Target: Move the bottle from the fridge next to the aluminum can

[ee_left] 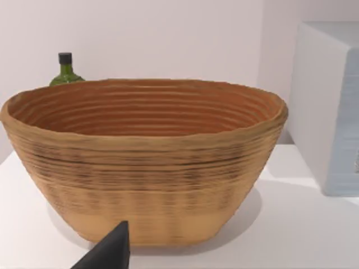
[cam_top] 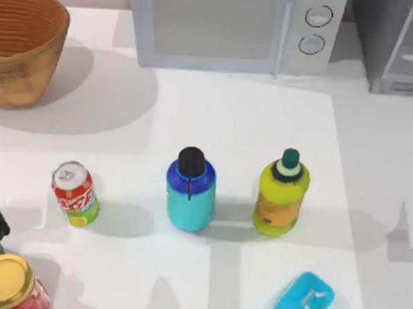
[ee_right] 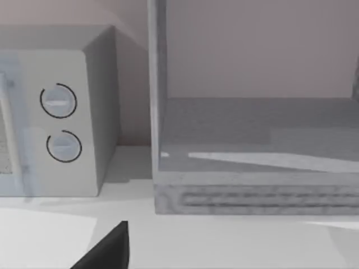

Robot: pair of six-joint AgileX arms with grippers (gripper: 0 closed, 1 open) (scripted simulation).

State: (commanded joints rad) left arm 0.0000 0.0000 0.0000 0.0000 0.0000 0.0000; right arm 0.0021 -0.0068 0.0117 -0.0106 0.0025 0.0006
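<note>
On the white table (cam_top: 372,170), the stout blue-and-turquoise bottle with a black screw cap (cam_top: 190,190) stands upright between the small red aluminum can (cam_top: 74,194) to its left and a yellow-green bottle with a dark green cap (cam_top: 281,194) to its right, touching neither. The grey glass-doored fridge (cam_top: 399,47) stands at the table's far right corner, beside a pale microwave with two round dials (cam_top: 234,28), well apart from the bottle. Finger state of the left and right grippers cannot be determined; the left arm sits at the table's left edge

Fridge (cam_top: 396,47) & red jar (cam_top: 9,286) cut by frame edges.
</note>
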